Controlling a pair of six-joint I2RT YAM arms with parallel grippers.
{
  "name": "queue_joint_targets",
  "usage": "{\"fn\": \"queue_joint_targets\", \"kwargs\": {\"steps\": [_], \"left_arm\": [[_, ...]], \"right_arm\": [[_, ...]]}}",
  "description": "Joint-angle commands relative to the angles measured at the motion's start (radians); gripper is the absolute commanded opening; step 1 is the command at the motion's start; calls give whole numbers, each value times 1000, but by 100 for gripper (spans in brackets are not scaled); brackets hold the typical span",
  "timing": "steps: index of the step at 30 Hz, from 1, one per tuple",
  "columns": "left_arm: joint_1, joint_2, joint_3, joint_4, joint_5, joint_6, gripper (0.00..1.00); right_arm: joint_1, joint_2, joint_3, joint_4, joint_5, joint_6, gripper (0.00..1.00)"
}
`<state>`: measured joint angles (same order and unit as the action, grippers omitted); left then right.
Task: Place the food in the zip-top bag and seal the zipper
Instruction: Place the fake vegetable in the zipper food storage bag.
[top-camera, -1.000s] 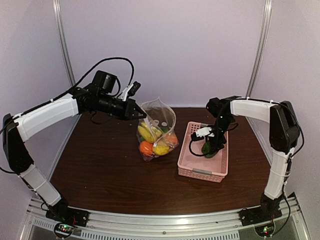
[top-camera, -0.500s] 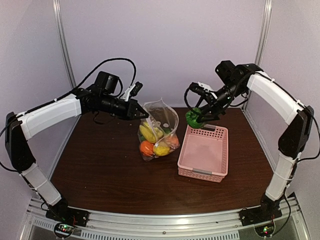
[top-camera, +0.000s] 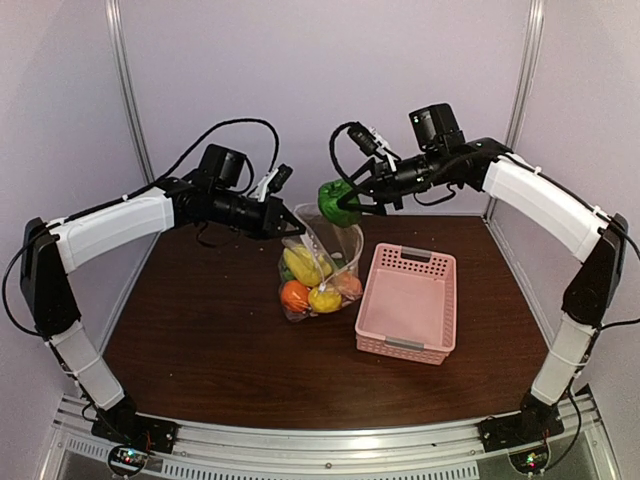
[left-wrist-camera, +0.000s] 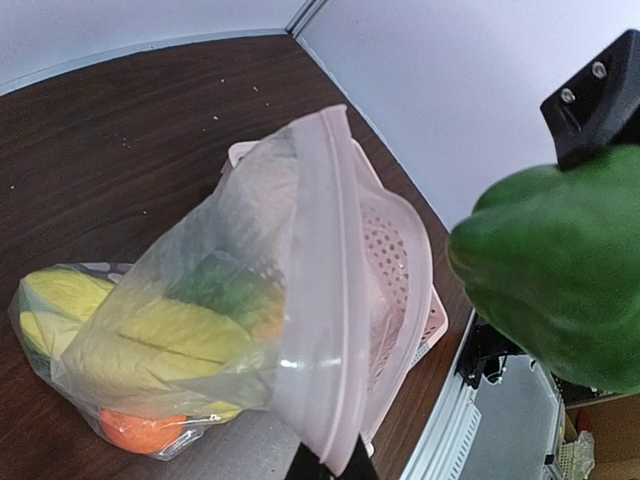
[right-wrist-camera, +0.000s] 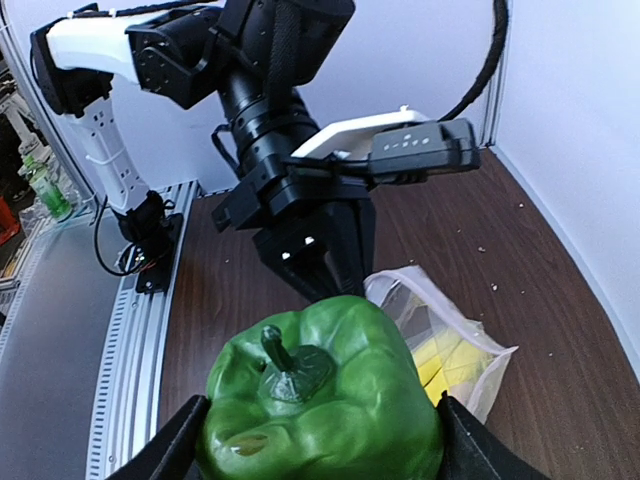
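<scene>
green pepper (top-camera: 340, 203): glossy, whole, up in the air just beside the bag's raised mouth.
zip-top bag (top-camera: 338, 242): clear, crinkled, bottom on the table (top-camera: 200, 340), mouth open and drawn upward.
banana (top-camera: 303, 266), orange (top-camera: 293, 296), lemon (top-camera: 324, 299): inside, at the bag's bottom.
zipper (left-wrist-camera: 325, 300): pale strip, unsealed.

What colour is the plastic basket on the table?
The basket is pink, with small holes in its walls; the top external view shows it best.

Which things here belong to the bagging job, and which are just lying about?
Job:
green plastic toy pepper, in the right hand
clear crinkly plastic zip-top bag, rim pinched by the left hand
yellow toy banana, orange toy fruit, yellow toy lemon, inside the bag

Lying about:
pink slatted plastic basket
</scene>
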<state>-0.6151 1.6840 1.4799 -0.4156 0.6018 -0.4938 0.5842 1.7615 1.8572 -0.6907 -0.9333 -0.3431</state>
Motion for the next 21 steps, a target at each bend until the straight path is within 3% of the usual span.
{"fn": "queue_joint_targets", "kwargs": {"steps": [1,11,16,21], "left_arm": [[2,-22,34,51,60,-25,0],[2,-76,26,57,94,-51,0],[2,-91,0,97,95,-77,0],[2,-93,-9,112,88,-82,0]], "right_arm": [[16,44,3,181,90,142,48],[51,114,23,151,258,123,51],[93,89,-3,114,373,56,69],[101,38,-11,111,373,92,89]]}}
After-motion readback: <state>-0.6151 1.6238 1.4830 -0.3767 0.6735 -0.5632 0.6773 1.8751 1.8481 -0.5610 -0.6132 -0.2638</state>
